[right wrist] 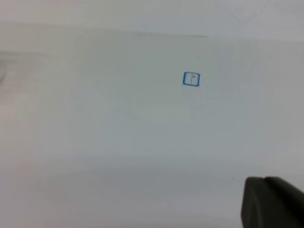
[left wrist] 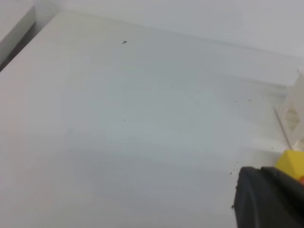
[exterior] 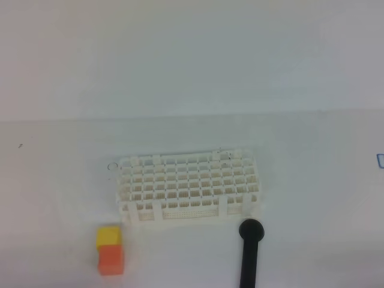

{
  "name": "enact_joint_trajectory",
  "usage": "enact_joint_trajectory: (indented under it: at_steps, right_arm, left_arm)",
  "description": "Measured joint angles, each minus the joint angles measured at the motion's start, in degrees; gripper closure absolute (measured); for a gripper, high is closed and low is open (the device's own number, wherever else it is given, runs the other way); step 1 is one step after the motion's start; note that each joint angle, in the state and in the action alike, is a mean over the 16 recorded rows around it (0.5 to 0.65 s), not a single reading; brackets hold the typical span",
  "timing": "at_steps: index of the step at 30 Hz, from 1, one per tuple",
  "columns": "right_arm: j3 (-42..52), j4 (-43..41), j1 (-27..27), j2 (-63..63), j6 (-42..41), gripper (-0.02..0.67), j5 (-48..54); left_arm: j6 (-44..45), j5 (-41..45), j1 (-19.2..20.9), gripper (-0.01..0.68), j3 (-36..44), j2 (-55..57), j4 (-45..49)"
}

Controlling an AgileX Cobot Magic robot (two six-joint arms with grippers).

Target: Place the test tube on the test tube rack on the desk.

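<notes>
Left gripper (left wrist: 268,197) and right gripper (right wrist: 273,202) were found clenched, empty. Well ahead, behind test tube rack (exterior: 189,187), test tube (exterior: 171,155) was judged light, slick, fragile; gentle mid-length grasp was advised.

– what lay behind the work surface?
– a plain pale grey-white wall (exterior: 192,54), meeting the tabletop in a faint straight seam.
– and the light?
– soft, even, slightly bluish, leaving only weak shadows.

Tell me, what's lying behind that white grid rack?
Behind the test tube rack a faint clear test tube seems to lie along its far edge, rim leftward. Its middle is hard to see.
</notes>
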Motion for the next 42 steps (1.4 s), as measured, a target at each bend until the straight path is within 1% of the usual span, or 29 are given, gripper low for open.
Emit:
enact_joint_trajectory:
  at_steps: [4, 13, 17, 42]
  right_arm:
    - [0.00, -0.09, 0.02, 0.00, 0.00, 0.650, 0.00]
    - [0.00, -0.24, 0.06, 0.00, 0.00, 0.650, 0.00]
    - [0.00, -0.30, 0.06, 0.00, 0.00, 0.650, 0.00]
    - [0.00, -0.50, 0.06, 0.00, 0.00, 0.650, 0.07]
  left_arm:
    - [0.00, 0.00, -2.25, 0.674, 0.00, 0.00, 0.00]
    - [0.00, 0.00, -8.87, 0.674, 0.00, 0.00, 0.00]
    - [0.00, 0.00, -10.66, 0.674, 0.00, 0.00, 0.00]
    - [0.00, -0.12, -11.09, 0.674, 0.00, 0.00, 0.00]
